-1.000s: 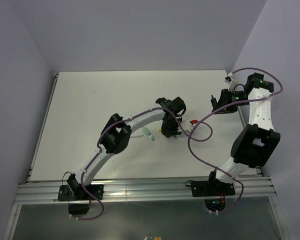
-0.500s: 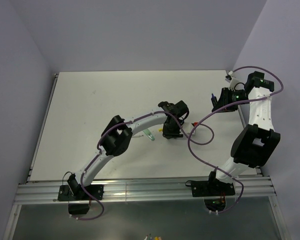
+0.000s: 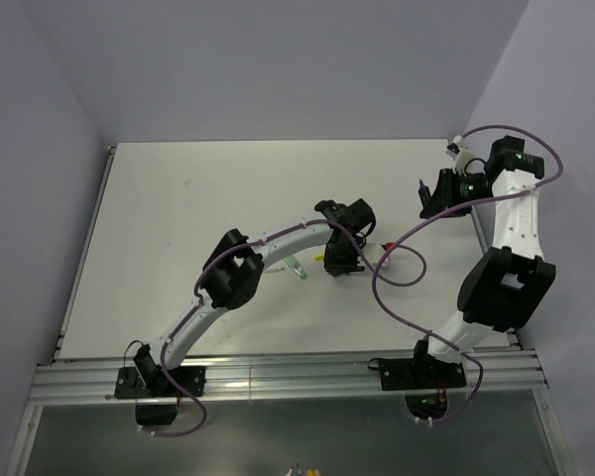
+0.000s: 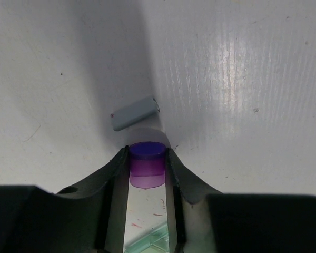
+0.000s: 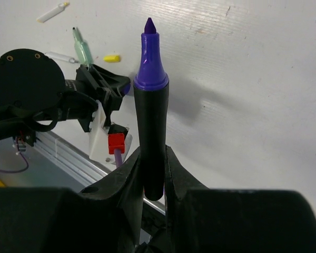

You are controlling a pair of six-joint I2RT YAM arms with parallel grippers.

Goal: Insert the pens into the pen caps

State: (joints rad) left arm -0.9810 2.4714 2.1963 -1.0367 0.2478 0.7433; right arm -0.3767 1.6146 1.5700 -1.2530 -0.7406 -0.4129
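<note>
My left gripper (image 4: pixel 146 154) is shut on the purple cap (image 4: pixel 146 167), held low over the table near its middle (image 3: pixel 339 262). The grey cap (image 4: pixel 135 113) lies flat just beyond it. My right gripper (image 5: pixel 152 154) is shut on the black pen (image 5: pixel 151 132), whose purple tip (image 5: pixel 149 27) points away from the wrist. It is raised at the table's far right (image 3: pixel 426 198). In the right wrist view the green pen (image 5: pixel 81 50), the grey-white pen (image 5: pixel 60 56), the yellow-white pen (image 5: pixel 52 11) and the yellow cap (image 5: pixel 111 58) lie beyond the left gripper (image 5: pixel 106 84).
The green pen (image 3: pixel 296 266) lies under the left forearm. A purple cable (image 3: pixel 402 258) loops from the right arm over the table beside the left gripper. The table's right edge and side wall are close to the right arm (image 3: pixel 511 213).
The left gripper shifted slightly right and its elbow moved. The right gripper with the black pen drew a little further back. Both grips are unchanged.
</note>
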